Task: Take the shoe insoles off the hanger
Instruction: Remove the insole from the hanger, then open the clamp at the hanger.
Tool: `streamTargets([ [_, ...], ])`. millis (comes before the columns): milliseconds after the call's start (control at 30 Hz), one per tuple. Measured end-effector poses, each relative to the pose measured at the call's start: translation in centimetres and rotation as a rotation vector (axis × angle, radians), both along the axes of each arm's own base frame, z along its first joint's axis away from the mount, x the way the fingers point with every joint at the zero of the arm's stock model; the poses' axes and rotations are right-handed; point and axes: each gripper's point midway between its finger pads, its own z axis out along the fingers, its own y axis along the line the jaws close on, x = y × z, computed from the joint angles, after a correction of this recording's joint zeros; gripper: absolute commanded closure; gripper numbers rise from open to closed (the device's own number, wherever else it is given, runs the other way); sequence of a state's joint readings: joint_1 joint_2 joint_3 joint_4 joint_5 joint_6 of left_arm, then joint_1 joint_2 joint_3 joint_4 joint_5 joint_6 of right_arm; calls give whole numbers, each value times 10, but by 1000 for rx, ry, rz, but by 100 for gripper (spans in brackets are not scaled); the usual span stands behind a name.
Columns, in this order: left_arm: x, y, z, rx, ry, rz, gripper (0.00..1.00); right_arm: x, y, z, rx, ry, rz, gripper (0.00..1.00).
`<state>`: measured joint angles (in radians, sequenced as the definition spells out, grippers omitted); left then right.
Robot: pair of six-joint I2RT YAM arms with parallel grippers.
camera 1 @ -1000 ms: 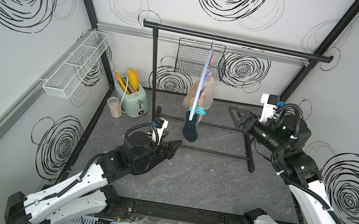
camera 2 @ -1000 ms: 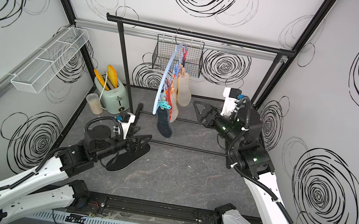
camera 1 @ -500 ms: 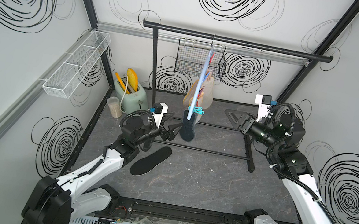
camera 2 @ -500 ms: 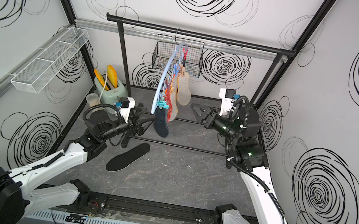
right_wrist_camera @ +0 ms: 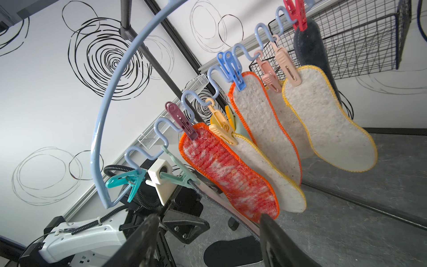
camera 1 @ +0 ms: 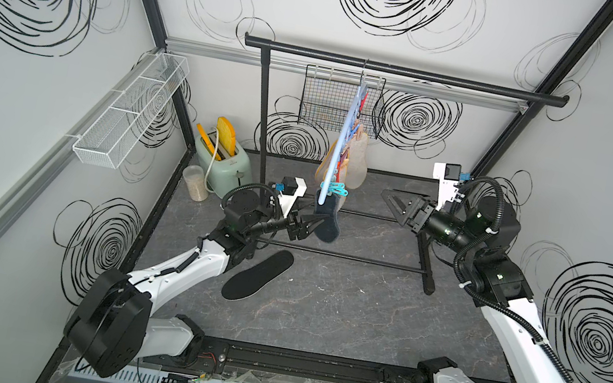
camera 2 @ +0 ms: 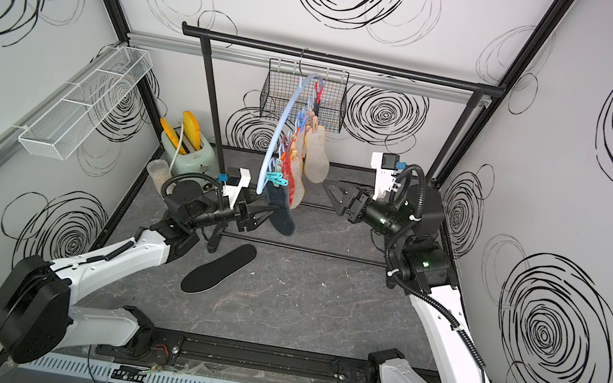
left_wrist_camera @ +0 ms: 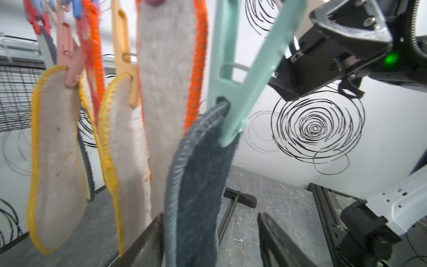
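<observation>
Meanwhile, we see the left gripper (camera 1: 312, 225) with its jaws apart around the dark grey-blue insole (left_wrist_camera: 196, 185), which sits just beside one finger and clear of the other. That insole hangs by its narrow end from a mint-green peg (left_wrist_camera: 231, 92) near the end of the pale blue hanger (right_wrist_camera: 99, 129) closest to the arms. Its long axis is roughly upright and its broad end points at the floor. Along the wavy bar, the mottled red insole (right_wrist_camera: 231, 173) and the felt insoles (right_wrist_camera: 328, 124) hang likewise. A black insole (camera 1: 259, 275) lies flat on the dark table (camera 1: 339, 312), aslant, with one tip toward the garment rail (camera 1: 400, 73). The right gripper (camera 1: 388, 197) hovers near the hanger, jaws apart, holding nothing.
</observation>
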<state>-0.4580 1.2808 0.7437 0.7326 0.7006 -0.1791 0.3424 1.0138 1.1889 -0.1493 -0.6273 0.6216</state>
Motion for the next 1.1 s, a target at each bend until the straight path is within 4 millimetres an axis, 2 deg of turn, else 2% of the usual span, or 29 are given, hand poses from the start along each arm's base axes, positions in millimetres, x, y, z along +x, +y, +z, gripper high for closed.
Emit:
streamTargets([
  [67, -3, -5, -1, 3, 1, -28, 62, 0, 0, 0, -3, -5, 3, 31],
  [200, -5, -9, -1, 6, 8, -55, 72, -4, 3, 4, -15, -53, 31, 30],
  [367, -7, -10, -1, 18, 17, -69, 90, -12, 7, 11, -84, -248, 86, 32],
  [467, -7, -11, 3, 30, 17, -79, 95, -17, 12, 8, -129, -358, 134, 36],
  [500, -8, -11, 4, 34, 18, -83, 100, -17, 15, 6, -143, -383, 151, 37],
  [733, -7, -5, 14, 59, 28, -108, 100, -16, 36, -6, -174, -480, 332, 38],
  [900, -10, -6, 19, 79, 35, -140, 100, -21, 44, -8, -179, -552, 412, 27],
  [1100, -14, -7, 15, 102, 50, -166, 100, -40, 67, -5, -185, -678, 509, 29],
])
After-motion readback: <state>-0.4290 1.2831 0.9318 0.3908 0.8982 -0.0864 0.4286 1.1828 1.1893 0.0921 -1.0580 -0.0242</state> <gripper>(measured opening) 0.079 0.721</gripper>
